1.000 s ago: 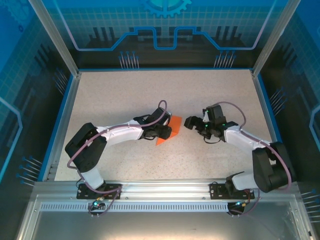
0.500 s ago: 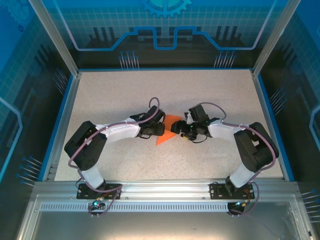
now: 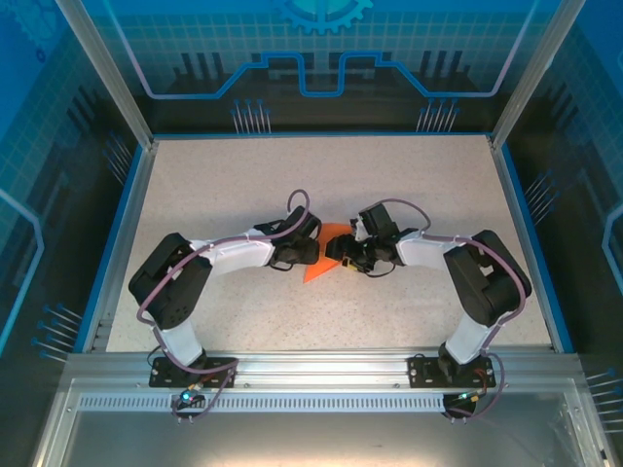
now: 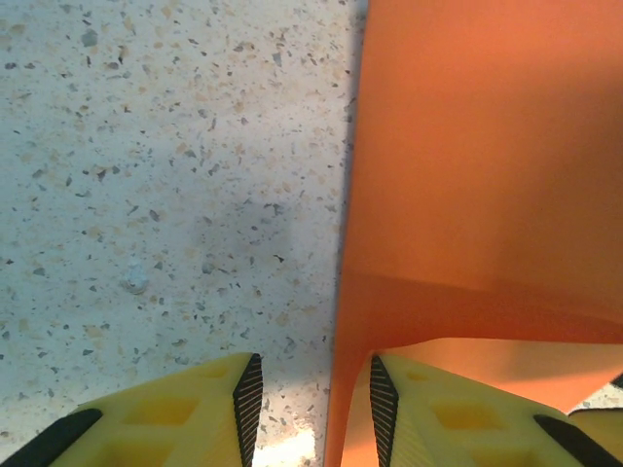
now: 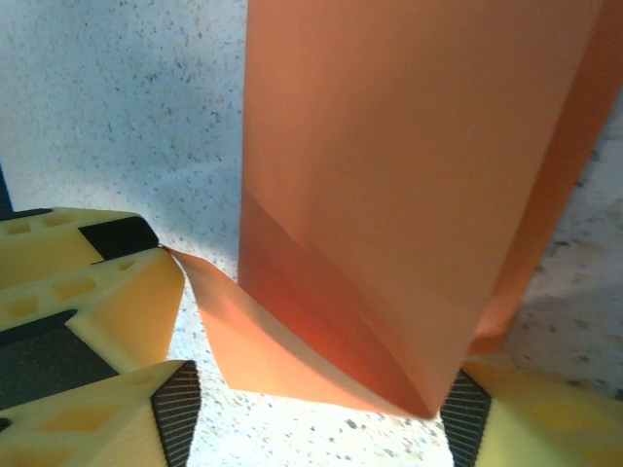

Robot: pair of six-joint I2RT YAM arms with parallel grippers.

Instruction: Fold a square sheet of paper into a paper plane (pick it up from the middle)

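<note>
1. The thin bright orange sheet of paper (image 3: 314,269) lies near the middle of the speckled beige tabletop (image 3: 243,185). It is partly folded, with one pointed corner toward the near edge.
2. In the top view, the left end effector (image 3: 304,253) meets the paper from the left and the right end effector (image 3: 343,257) from the right. The two sit close together over it.
3. In the left wrist view, the left end effector's yellow fingers (image 4: 175,413) with black ribbed pads stand apart, and bare tabletop shows in the gap. It is open, not clamped on anything.
4. There the paper's straight edge runs down into that gap, just beside the pad on the picture's right. The sheet spreads away behind that finger, and a crease crosses it low down.
5. In the right wrist view, the right end effector's yellow fingers (image 5: 107,428) stand wide apart, so it is open too.
6. The folded paper rises between them as an upright panel, with a loose flap curling toward the finger on the picture's left.
7. The pad on the picture's left is clear of the paper. The fold's lower corner sits right at the other pad, though I cannot tell whether they touch.
</note>
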